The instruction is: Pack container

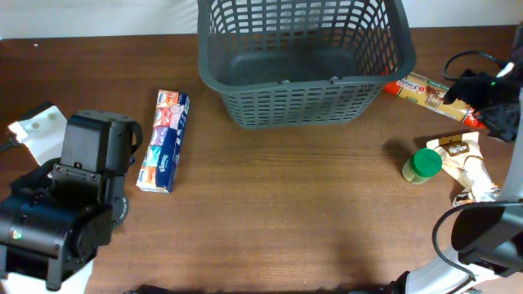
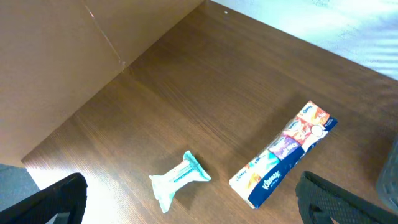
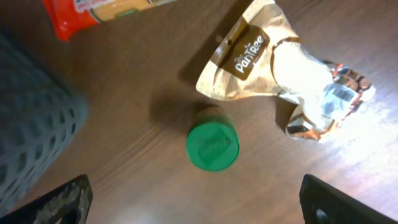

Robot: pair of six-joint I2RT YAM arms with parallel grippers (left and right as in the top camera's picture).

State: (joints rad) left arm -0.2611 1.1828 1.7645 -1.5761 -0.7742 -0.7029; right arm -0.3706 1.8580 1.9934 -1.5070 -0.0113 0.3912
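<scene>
The container, a large dark grey lattice basket [image 1: 302, 65], stands empty at the back centre; its wall shows at the left of the right wrist view [image 3: 31, 124]. My left gripper [image 2: 193, 208] is open and empty above a Kleenex tissue box [image 2: 283, 155] and a small white-teal wipes packet [image 2: 177, 180]. The box also shows in the overhead view [image 1: 163, 140]. My right gripper [image 3: 199, 208] is open and empty above a green-lidded jar [image 3: 212, 146], next to a tan Pantree bag [image 3: 280, 68]. The jar [image 1: 422, 165] and the bag [image 1: 466, 159] also show from overhead.
A red-orange snack packet [image 1: 425, 90] lies right of the basket and shows in the right wrist view [image 3: 93, 12]. The left arm [image 1: 73, 204] fills the front left corner. The right arm [image 1: 490, 233] and black cables [image 1: 482, 82] sit at the right edge.
</scene>
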